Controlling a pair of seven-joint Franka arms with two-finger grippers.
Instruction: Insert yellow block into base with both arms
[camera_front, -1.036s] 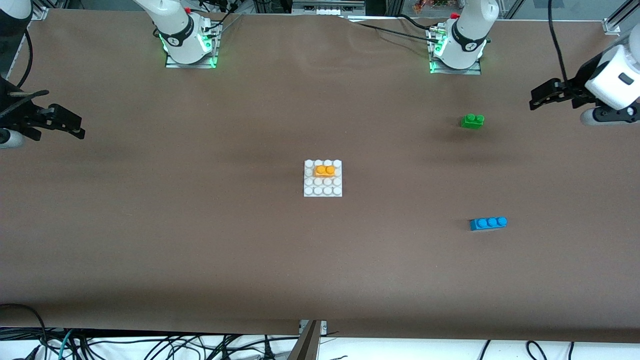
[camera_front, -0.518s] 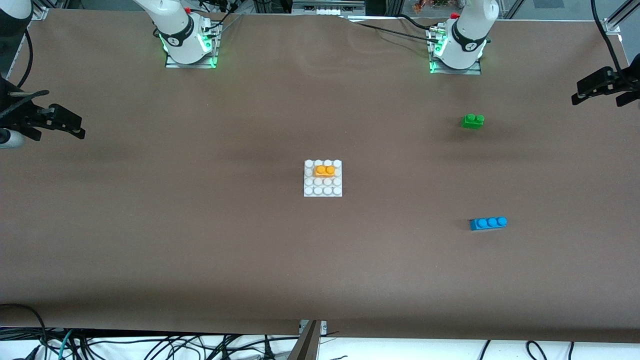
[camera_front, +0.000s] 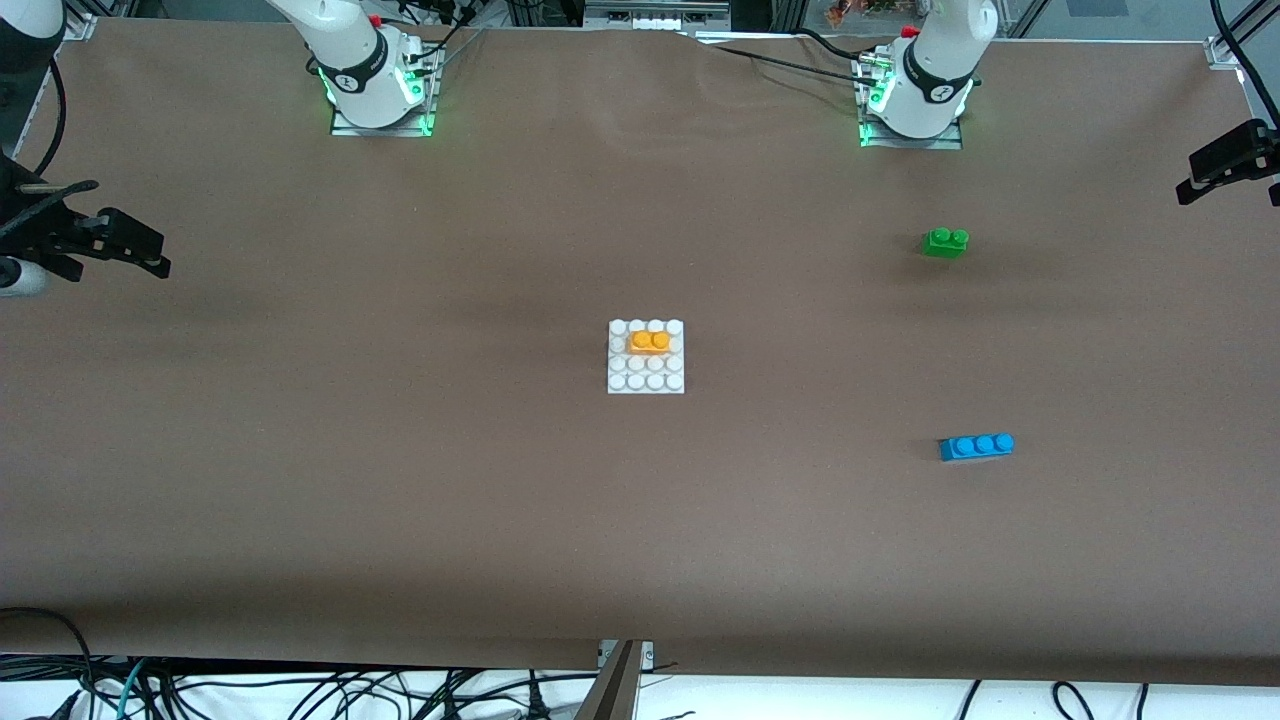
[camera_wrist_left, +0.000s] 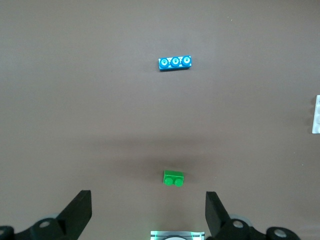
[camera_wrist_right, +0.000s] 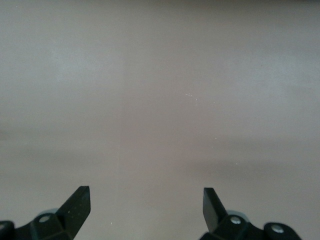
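Yellow-orange plastic with two round studs on top, the yellow block sits pressed onto the base, a flat white square plate with a four-by-four grid of round studs. The block covers two studs in the second row from the robots' edge, lying along that row, at its middle. The base lies near the middle of the tabletop.

The tabletop is covered in a plain matte brown sheet. A green two-stud brick and a blue three-stud brick lie apart toward the left arm's end, the blue one nearer the front camera. Black cables trail on the floor along the tabletop's front edge, and both arm bases glow green at their mounts.

The left end effector hangs over the left arm's end of the tabletop, its fingers spread wide and holding nothing; its wrist view looks down on both loose bricks. The right end effector hangs at the right arm's end over bare brown surface, likewise spread wide and empty.
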